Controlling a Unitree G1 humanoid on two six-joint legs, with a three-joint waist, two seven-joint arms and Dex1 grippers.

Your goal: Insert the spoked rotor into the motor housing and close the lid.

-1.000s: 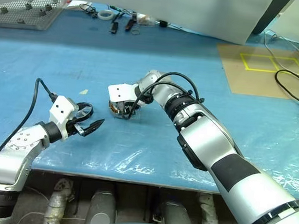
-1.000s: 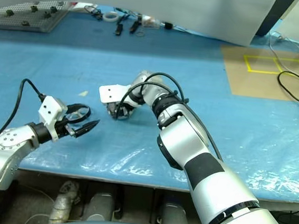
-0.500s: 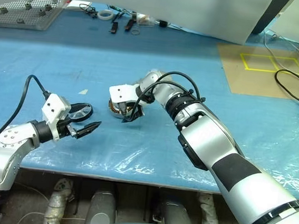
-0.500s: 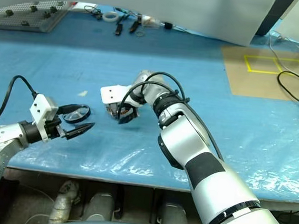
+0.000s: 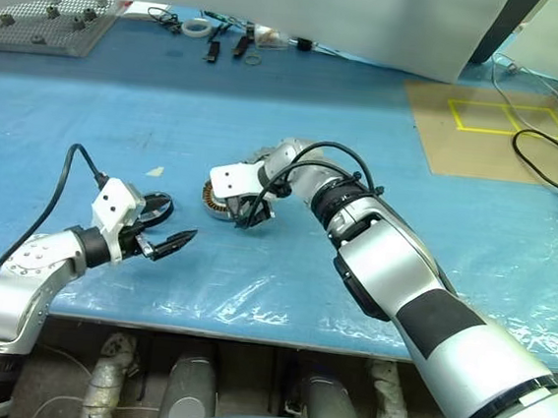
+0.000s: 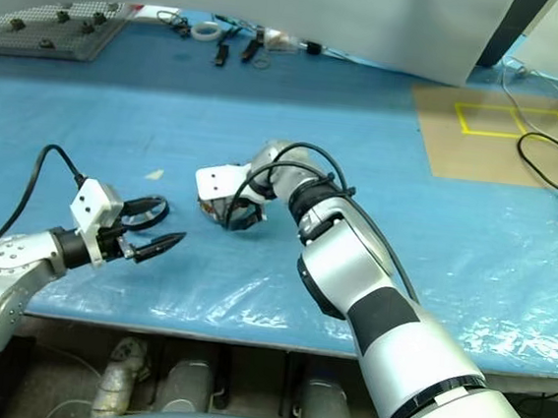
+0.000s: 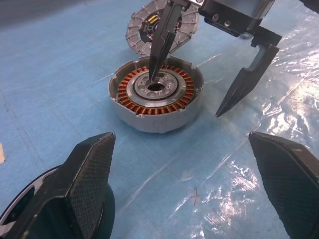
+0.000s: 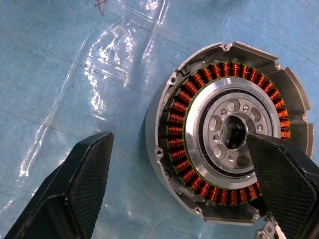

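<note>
The motor housing point(image 7: 157, 94), a squat metal ring packed with copper windings, rests on the blue table point(image 5: 121, 105). My right gripper point(image 8: 178, 138) hangs over it, open. One fingertip dips into the housing's open centre and the other stands outside its wall. The lid point(image 7: 142, 32), a flat pale segmented disc, lies just beyond the housing. My left gripper point(image 5: 174, 221) hovers open and empty to the housing's left, aimed at it. The spoked rotor point(image 7: 20, 201), with its dark rim, lies on the table beside the left gripper, partly covered by one finger.
A perforated grey tray point(image 5: 45, 21) sits at the back left, with cables and a tape roll point(image 5: 198, 26) along the back. Brown board with yellow tape squares point(image 5: 494, 131) and a black cable point(image 5: 550, 171) are on the right. A small pale scrap point(image 5: 155, 170) lies near the rotor.
My right gripper's fingers have spread apart over the housing, one tip now in its centre. The left gripper has stayed open and about in place.
</note>
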